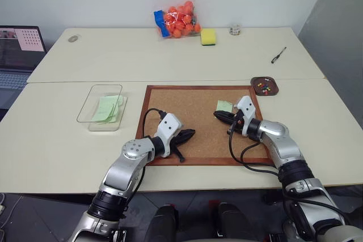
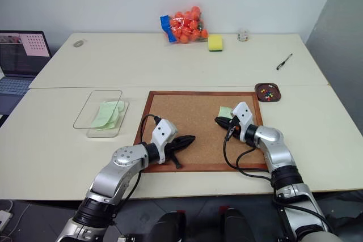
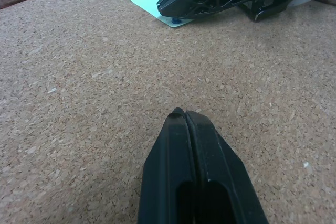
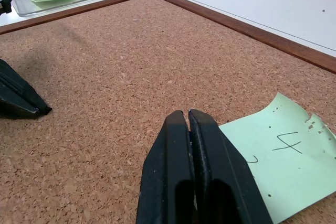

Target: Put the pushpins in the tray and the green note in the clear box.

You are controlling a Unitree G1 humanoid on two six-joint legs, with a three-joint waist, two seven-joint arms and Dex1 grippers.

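- Right gripper [image 4: 188, 115]: jaws pressed shut at the near edge of the green note [image 4: 286, 156] on the corkboard [image 1: 187, 114]. What they grip is hidden. A blue pushpin [image 3: 175, 21] peeks out under that gripper at the note's edge in the left wrist view, so likely pinching the pin, can't confirm.
- Left gripper [image 3: 185, 115]: jaws fully shut, nothing in them, tips low over bare cork near the board's front edge.
- Step, as I read it: pulling the pin that holds the last note.
- Next move calls for a straight lift off the cork, then carrying it to the tray [image 1: 265, 85], just off the board's far right corner on the bench [image 1: 51, 140], with coloured pins already inside.
- Then the note goes to the clear box [image 1: 103, 107], left of the board, with green notes already in it.
- Right forearm reaches in from the right, gripper near level, pointing left. Left arm is bent, gripper angled toward the centre.
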